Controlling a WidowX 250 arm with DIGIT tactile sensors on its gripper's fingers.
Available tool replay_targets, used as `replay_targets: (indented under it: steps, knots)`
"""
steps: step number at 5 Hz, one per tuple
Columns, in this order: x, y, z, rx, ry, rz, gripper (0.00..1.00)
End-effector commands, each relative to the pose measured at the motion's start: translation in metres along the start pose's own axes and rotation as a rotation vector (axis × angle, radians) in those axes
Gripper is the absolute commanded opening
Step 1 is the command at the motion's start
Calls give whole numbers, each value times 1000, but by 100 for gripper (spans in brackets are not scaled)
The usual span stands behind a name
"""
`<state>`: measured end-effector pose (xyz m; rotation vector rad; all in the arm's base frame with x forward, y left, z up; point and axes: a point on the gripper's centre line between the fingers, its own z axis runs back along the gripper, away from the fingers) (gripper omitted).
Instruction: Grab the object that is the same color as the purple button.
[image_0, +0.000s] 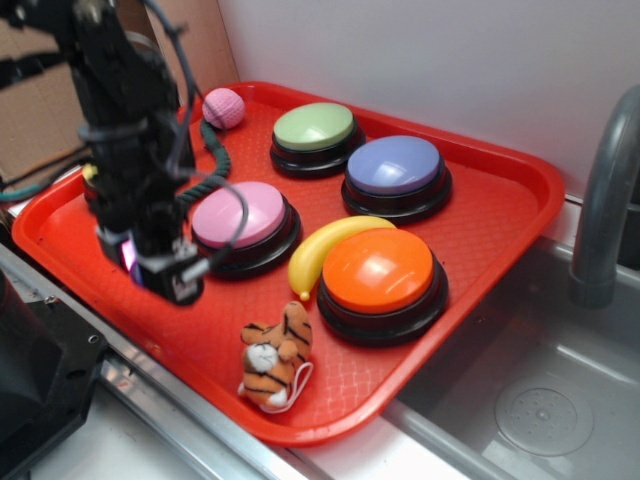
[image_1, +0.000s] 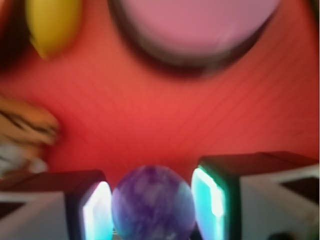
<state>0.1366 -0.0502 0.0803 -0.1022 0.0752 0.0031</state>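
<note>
Step in hand: carrying the small glossy purple marbled ball (image_1: 152, 202). To do it well, judge: squeeze evenly so the round ball does not squirt out forward, keep the pads level with its middle, and carry it clear of the red plastic tray (image_0: 480, 215).

Wrist view: the ball sits between the two pads (image_1: 96, 212) of the black pincer (image_1: 152, 205), both pads touching or nearly so. Pincer about half open, most likely clamped.

Ball hidden in exterior view. The lavender-blue domed button (image_0: 394, 166) stands well apart.
</note>
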Motion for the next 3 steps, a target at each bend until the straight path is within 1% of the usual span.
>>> replay_targets:
  steps: [1,2,3]
  knots:
    - [-14,0,95,48,-204,98,0]
    - [-23,7,113,78,-274,153,0]
    - [-23,16,101,61,-245,220,0]
